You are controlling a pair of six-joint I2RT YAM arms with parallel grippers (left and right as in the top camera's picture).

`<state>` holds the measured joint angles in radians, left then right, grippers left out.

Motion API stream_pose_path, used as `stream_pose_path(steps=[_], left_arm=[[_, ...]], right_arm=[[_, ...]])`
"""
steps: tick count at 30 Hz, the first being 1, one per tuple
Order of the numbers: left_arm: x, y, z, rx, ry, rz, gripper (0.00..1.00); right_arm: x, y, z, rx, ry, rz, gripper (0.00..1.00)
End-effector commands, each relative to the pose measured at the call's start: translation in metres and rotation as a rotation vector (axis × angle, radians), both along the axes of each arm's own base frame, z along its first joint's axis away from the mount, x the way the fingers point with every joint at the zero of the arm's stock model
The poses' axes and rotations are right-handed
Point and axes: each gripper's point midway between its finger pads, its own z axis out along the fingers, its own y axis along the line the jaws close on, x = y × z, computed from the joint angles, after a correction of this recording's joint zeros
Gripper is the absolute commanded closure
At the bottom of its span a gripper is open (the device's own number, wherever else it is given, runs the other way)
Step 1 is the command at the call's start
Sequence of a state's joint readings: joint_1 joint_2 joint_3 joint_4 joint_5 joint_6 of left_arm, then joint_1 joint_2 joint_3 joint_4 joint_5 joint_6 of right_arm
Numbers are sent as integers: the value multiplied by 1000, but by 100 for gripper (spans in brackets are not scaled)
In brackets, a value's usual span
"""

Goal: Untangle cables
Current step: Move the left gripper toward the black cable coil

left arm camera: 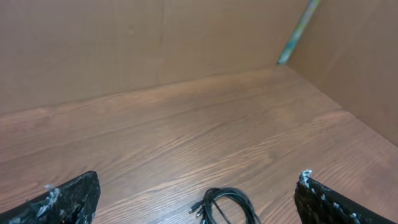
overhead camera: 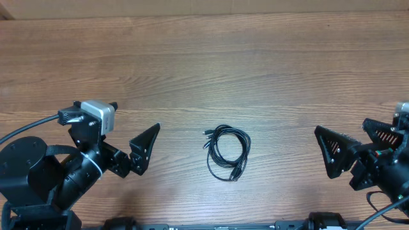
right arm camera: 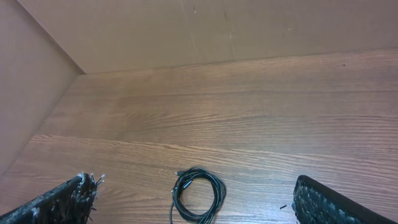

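The cables (overhead camera: 228,152) lie as one small coiled bundle of thin black cords on the wooden table, midway between the arms, with plugs sticking out at the upper left and lower right. The bundle also shows low in the left wrist view (left arm camera: 226,206) and in the right wrist view (right arm camera: 198,195). My left gripper (overhead camera: 146,148) is open and empty, well to the left of the bundle. My right gripper (overhead camera: 332,151) is open and empty, well to the right of it. Neither touches the cables.
The wooden table (overhead camera: 204,70) stretches back to a brown board wall (right arm camera: 205,31). Side walls close off both ends (left arm camera: 348,56). A green-blue strip (left arm camera: 298,31) runs up the far corner.
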<state>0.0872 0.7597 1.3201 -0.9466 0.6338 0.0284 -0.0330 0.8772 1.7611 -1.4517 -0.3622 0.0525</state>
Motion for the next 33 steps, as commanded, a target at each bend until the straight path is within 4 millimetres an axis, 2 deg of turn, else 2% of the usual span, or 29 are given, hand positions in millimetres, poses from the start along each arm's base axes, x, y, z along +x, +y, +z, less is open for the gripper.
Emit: stream_pose_path(steps=[1, 3, 6, 9, 10, 11, 14, 17, 21, 25, 29, 33], left_arm=[[-9, -10, 8, -35, -8, -65, 0], [-10, -12, 7, -38, -2, -77, 0], [-1, 2, -1, -7, 22, 16, 0], [19, 30, -21, -2, 132, 207, 0], [24, 36, -30, -5, 179, 242, 0], [31, 37, -42, -5, 236, 248, 0], [51, 36, -69, -9, 363, 230, 0], [71, 24, -93, -36, 469, 140, 0], [92, -5, -123, -87, 595, -25, 0], [106, -23, -149, -31, 652, -64, 0], [103, -47, -167, 103, 665, -85, 0], [87, -71, -179, 249, 667, -101, 0]], right_arm=[[-3, 2, 7, 12, -22, 11, 0], [-5, 6, 8, 23, -22, 33, 0], [-4, 6, 9, 21, -26, 30, 0], [0, 1, 7, 13, -15, 3, 0], [5, -6, 4, 18, 5, -52, 0], [12, -18, -1, 32, 37, -142, 0], [29, -29, -14, 25, 112, -208, 0], [45, -28, -36, 19, 235, -206, 0], [68, -29, -82, 3, 478, -207, 0], [95, -25, -117, -21, 624, -179, 0], [122, -4, -147, -41, 665, -74, 0], [140, 7, -154, -52, 610, -42, 0]])
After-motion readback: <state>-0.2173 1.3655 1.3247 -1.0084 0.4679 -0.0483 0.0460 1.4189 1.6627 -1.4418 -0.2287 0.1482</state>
